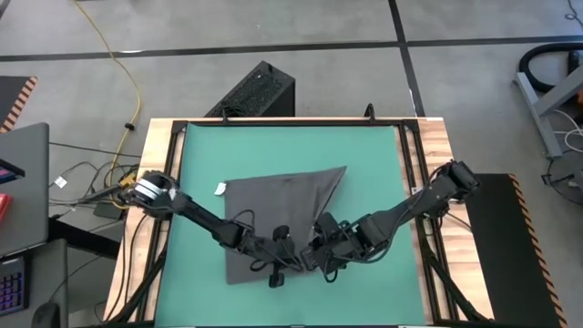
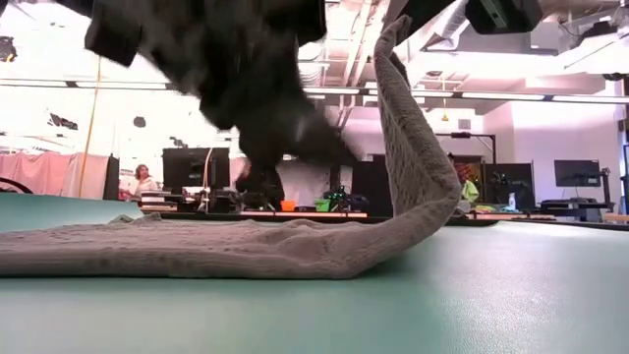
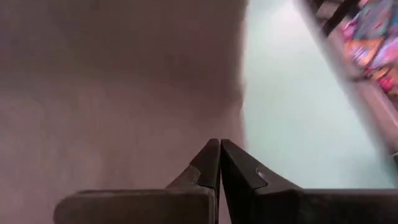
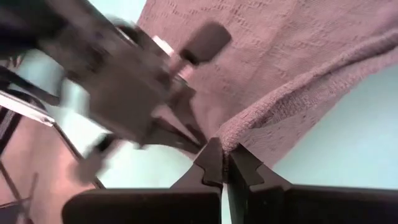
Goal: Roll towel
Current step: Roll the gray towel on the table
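Your counter [image 1: 437, 155] is a wooden top with a dark frame, nearly covered by a green mat [image 1: 273, 150]. On the mat's near half lies the dark grey towel [image 1: 273, 196], its left part flat, a small white tag [image 1: 219, 189] at its left edge, its right side lifted off the mat.

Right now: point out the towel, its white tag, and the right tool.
towel [image 1: 282, 196]: high view, on the flat dark grey middle of the cloth.
white tag [image 1: 219, 189]: high view, on the small tag at the towel's left edge.
right tool [image 4: 222, 163]: right wrist view, between its fingertips, shut on the towel's edge.
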Controlling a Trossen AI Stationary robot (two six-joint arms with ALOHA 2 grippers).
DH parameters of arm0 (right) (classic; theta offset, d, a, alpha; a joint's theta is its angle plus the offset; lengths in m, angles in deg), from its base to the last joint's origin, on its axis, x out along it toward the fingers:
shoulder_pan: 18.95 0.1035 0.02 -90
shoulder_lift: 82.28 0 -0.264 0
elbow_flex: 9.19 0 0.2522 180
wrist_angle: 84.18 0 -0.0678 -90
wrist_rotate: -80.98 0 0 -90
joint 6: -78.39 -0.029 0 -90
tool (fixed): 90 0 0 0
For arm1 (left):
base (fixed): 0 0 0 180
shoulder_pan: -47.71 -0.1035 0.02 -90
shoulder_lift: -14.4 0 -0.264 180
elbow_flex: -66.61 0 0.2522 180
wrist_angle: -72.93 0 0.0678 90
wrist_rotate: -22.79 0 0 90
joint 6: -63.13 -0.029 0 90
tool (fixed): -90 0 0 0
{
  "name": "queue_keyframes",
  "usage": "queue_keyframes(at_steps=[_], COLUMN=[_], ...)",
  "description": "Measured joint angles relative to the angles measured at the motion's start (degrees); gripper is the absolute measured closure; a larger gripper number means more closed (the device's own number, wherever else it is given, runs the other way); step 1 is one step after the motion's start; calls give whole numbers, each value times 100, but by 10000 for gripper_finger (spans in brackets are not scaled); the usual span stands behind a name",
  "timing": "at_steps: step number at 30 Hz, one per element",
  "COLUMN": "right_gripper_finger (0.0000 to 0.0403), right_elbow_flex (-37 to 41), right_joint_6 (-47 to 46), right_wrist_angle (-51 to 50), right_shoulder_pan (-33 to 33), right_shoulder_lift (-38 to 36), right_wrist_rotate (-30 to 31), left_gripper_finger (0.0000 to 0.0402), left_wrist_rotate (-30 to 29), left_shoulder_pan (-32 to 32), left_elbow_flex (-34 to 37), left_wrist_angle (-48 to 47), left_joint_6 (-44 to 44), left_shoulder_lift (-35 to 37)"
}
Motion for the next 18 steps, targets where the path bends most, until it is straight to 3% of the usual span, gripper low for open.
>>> queue_keyframes(at_steps=[4,8,13,18], right_gripper_finger=[385,385,385,385], right_elbow_flex=[0,0,0,0], right_joint_6=[-43,-100,-111,-109], right_wrist_angle=[-106,-137,-175,-196], right_shoulder_pan=[71,139,153,146], right_shoulder_lift=[0,0,0,4], right_wrist_rotate=[70,200,200,198], left_gripper_finger=[401,401,401,401], left_wrist_rotate=[57,-921,-576,-793], left_shoulder_pan=[-13,35,-177,-351], left_elbow_flex=[-9,124,641,717], left_wrist_angle=[-749,-1953,-879,-1043], left_joint_6=[-310,-527,-488,-349], left_shoulder_lift=[536,944,747,538])
